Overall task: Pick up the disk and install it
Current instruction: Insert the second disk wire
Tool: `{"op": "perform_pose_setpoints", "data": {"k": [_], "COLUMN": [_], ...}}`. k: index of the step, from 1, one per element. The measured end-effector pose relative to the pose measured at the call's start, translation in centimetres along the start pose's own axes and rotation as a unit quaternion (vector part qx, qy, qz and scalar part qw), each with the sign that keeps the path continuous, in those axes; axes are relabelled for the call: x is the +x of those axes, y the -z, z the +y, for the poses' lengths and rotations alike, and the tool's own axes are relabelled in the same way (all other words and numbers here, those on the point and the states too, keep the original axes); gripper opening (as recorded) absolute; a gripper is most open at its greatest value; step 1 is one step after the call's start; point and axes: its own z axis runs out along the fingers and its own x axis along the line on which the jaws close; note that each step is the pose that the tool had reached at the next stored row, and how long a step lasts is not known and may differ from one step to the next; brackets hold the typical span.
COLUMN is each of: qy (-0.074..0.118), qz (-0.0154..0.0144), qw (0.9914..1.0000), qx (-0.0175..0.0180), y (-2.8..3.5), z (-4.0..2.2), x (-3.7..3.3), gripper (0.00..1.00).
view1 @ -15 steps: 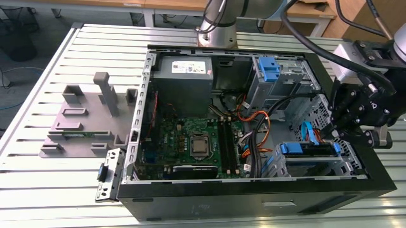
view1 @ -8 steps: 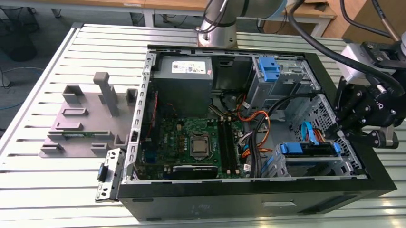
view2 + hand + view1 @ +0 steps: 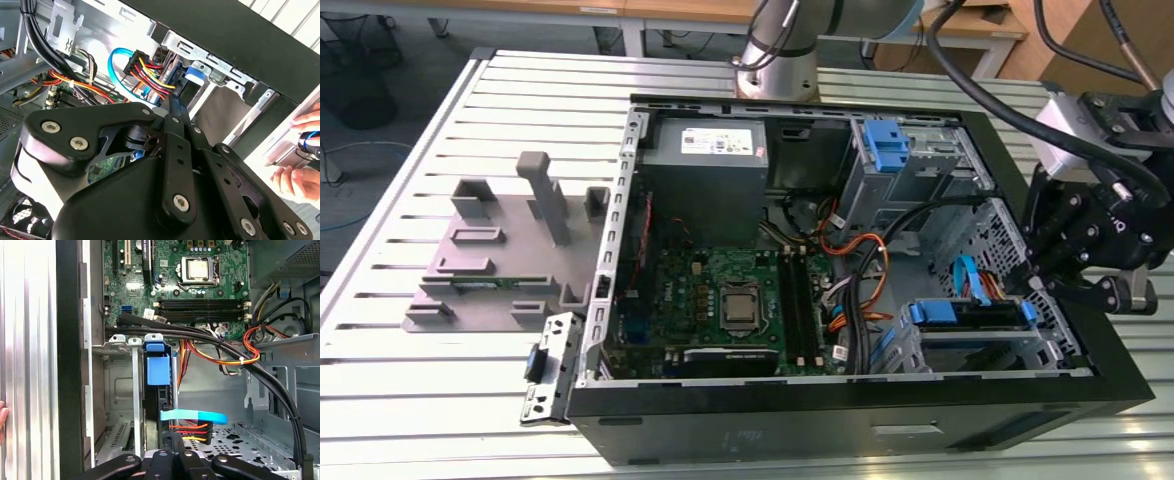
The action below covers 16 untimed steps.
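The disk (image 3: 969, 314) sits on edge in the drive cage at the open computer case's near corner on the exterior view's right, framed by its blue carrier (image 3: 158, 369). A blue data cable (image 3: 192, 416) and a red-yellow-black power plug (image 3: 150, 70) meet its end. My gripper (image 3: 1041, 285) hangs over that side wall of the case. Its black fingers are pressed together, tips (image 3: 173, 102) right beside the carrier's blue tab (image 3: 192, 80) and the plug. In the first wrist view my gripper (image 3: 176, 441) is just off the plug end, with nothing seen between the fingers.
Black cable bundles (image 3: 210, 340) and orange wires cross above the cage. The motherboard (image 3: 720, 300), grey power supply (image 3: 707, 140) and a second blue bracket (image 3: 887, 145) fill the case. A grey fixture (image 3: 494, 250) stands on the slatted table. A person's hand (image 3: 295, 175) rests outside the case wall.
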Motion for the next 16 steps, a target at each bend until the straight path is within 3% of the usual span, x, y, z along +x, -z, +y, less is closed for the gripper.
{"op": "perform_pose_setpoints", "data": {"k": [16], "qy": [0.000], "qz": [-0.0001], "qw": [1.00000], "qx": [0.0000], "y": [-0.54], "z": [-0.31], "x": [0.02], "gripper": [0.11]}}
